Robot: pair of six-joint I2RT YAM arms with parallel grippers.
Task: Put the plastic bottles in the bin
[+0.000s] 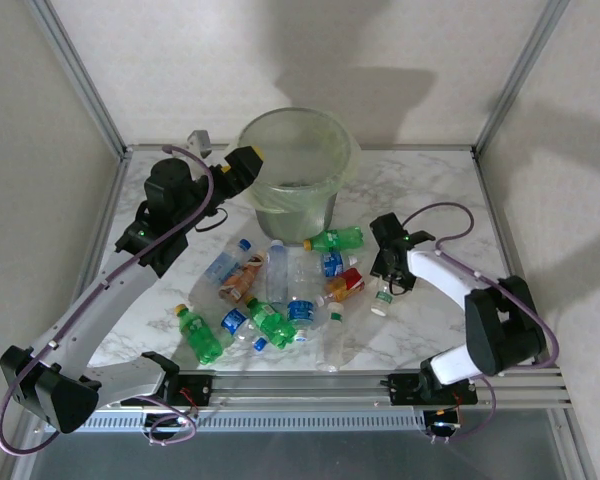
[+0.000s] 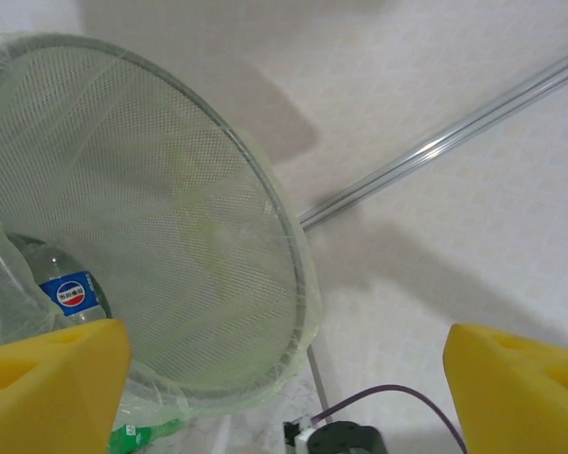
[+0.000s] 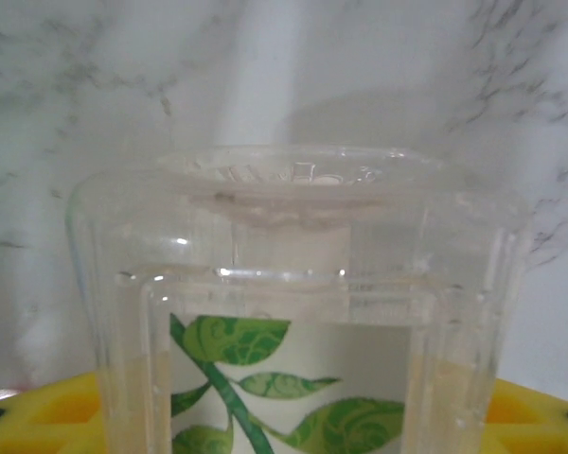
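The bin (image 1: pixel 295 160), a pale-green translucent bucket with a liner, stands at the back of the table. My left gripper (image 1: pixel 242 168) hovers at its left rim, open and holding nothing. In the left wrist view the yellow fingers (image 2: pixel 47 388) stand wide apart, and the bin (image 2: pixel 293 274) holds a clear bottle with a blue label (image 2: pixel 71 293). Several plastic bottles (image 1: pixel 280 295) lie in a heap on the table's middle. My right gripper (image 1: pixel 385 282) is low on the table, closing on a clear bottle with a green leaf label (image 3: pixel 293 378).
A green bottle (image 1: pixel 335 239) lies against the foot of the bin. Metal frame posts (image 1: pixel 80 80) rise at the back corners. A purple cable (image 1: pixel 450 215) loops off the right arm. A rail (image 1: pixel 310 385) runs along the table's near edge.
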